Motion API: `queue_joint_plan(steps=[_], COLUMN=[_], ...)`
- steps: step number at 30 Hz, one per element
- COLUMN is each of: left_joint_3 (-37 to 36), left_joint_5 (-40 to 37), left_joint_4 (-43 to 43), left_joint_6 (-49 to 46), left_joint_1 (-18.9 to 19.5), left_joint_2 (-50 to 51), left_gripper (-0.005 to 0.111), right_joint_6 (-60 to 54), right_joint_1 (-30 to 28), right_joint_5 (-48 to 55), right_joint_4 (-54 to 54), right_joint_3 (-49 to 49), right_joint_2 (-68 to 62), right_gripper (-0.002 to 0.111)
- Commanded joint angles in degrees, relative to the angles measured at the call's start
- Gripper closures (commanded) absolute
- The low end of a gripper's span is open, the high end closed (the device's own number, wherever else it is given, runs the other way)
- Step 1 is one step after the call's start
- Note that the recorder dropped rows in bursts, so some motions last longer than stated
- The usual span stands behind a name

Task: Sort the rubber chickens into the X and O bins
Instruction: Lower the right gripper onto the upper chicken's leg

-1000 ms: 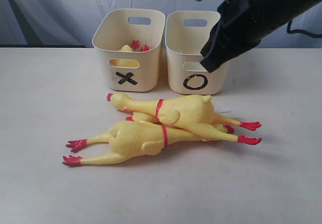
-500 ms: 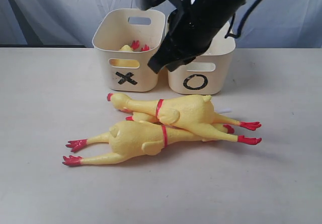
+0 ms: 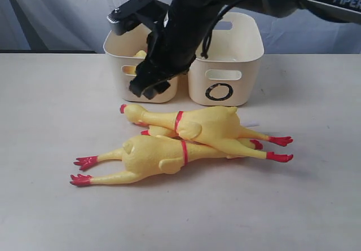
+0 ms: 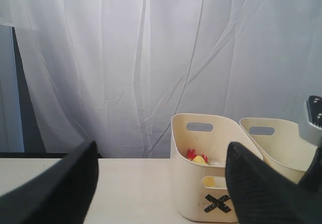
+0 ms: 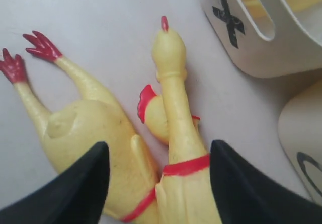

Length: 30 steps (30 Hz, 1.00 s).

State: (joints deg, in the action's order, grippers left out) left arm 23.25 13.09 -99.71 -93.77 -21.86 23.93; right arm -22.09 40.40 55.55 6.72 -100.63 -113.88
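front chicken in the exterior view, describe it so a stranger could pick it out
In front of the cream X bin and O bin lies a pile of yellow rubber chickens. The front chicken is nearest the camera; its red feet point left, whereas the chicken behind it points its feet right.

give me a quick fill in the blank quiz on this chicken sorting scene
1. The cream plastic tub holding a yellow rubber chicken is marked with a black ___.
2. The right gripper hovers over the pale table with its jaws ___.
3. The back long yellow chicken and the front long yellow chicken point their red feet in ___ directions.
Missing words: X; open; opposite.
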Motion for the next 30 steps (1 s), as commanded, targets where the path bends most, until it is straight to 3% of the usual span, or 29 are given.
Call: queue_joint_plan(steps=[1,9,30], left_joint_3=[-0.4,-0.4,-0.4], left_joint_5=[0.4,0.4,0.4], left_joint_4=[-0.2,-0.2,-0.2], left_joint_6=[0.3,0.3,0.3], left_joint_1=[0.0,0.0,0.0], left_joint_2=[-0.3,-0.3,-0.3], left_gripper=[0.040,0.040,0.040], right_joint_6=[-0.1,14.6,18.2], right_joint_1=[2.8,9.8,11.7], right_joint_5=[-1.1,-0.6,-2.2], right_joint_4=[-5.4,-26.8,-34.3], right_joint_3=[-1.0,-1.0,-1.3], right_joint_2=[-2.2,-5.5,-11.8], right_gripper=[0.050,0.050,0.050])
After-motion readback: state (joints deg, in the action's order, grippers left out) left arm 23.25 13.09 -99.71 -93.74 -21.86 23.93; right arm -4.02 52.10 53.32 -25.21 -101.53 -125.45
